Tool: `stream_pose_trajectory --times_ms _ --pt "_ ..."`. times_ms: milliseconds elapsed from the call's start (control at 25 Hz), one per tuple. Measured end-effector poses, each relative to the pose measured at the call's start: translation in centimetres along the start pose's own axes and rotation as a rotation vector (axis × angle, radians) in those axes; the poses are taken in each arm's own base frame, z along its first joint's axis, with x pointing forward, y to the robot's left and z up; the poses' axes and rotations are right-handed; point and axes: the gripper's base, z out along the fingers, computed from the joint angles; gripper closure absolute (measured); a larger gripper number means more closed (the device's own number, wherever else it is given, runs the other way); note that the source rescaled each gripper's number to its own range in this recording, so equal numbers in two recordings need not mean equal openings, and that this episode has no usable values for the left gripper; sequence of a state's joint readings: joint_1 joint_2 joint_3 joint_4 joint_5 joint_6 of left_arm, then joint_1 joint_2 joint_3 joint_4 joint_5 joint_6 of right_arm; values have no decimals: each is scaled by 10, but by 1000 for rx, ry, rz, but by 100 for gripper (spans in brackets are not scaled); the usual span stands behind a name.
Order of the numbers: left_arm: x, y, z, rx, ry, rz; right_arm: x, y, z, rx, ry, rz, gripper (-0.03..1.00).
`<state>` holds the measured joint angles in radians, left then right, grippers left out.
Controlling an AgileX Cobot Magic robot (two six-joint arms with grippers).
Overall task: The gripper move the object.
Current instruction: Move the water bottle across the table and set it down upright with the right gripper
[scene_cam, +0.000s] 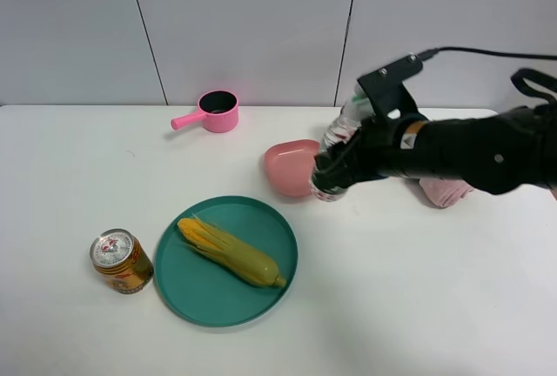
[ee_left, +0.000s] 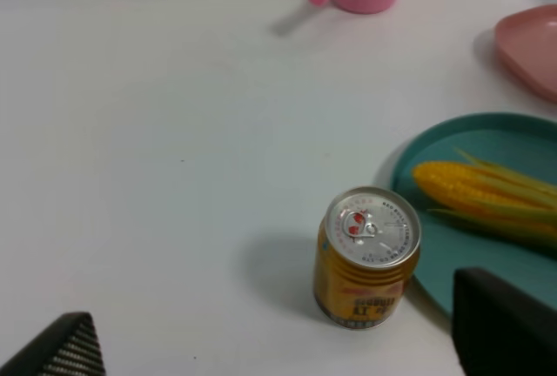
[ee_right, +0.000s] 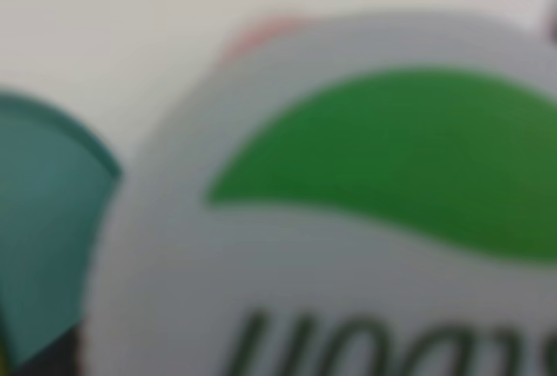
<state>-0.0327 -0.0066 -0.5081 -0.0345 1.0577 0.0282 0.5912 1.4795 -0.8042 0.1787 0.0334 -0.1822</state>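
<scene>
Blurred close, the bottle fills the right wrist view; the right gripper clamps it, tilted, just beside the pink bowl. Near the can, the left gripper gapes wide.

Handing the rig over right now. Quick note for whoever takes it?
Left hand: open, empty, over the table near the gold can.
Right hand: shut on the bottle, which is tilted, right beside the pink plate.
Done: bottle grasped. Cannot tell whether it is off the table.
Left: carry it and set it down; the drop spot is not shown.
</scene>
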Motion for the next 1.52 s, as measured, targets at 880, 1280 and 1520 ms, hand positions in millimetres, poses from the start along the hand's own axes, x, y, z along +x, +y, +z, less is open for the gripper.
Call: stream_pose_trajectory --times_ms 880,1280,1520 --pt "0 0 0 0 0 0 -114 136 162 -265 43 -226 95" --pt "0 0 0 0 0 0 -60 140 215 -255 151 -250 95" --pt "0 0 0 0 0 0 -49 141 231 -249 127 -258 95"
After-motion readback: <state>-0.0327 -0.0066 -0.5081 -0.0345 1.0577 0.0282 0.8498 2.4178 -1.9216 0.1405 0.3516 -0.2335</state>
